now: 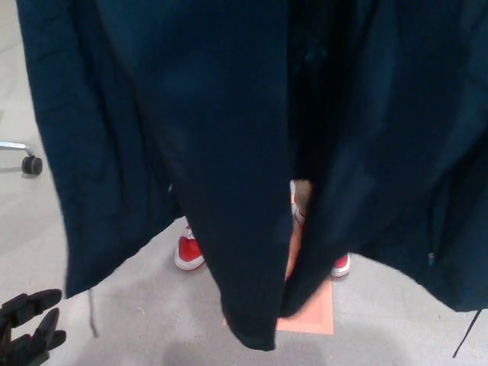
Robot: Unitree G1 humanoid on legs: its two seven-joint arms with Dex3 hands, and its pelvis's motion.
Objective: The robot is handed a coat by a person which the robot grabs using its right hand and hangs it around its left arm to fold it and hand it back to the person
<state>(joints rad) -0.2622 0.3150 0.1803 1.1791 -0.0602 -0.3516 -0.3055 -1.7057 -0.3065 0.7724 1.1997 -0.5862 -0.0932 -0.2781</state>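
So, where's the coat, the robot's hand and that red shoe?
coat (229, 152), head view, on its dark middle panel.
left hand (27, 335), head view, mid-hand, below the spread fingers.
red shoe (188, 253), head view, on its red upper.

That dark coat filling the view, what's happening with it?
A dark navy coat hangs in front of the robot's head camera, its hem clear of the floor. Whatever holds it up is out of frame. The robot's left hand sits low in the corner, fingers apart, not touching the coat. A person stands behind it: only red-and-white shoes show, by an orange mat. The right hand is not in view.
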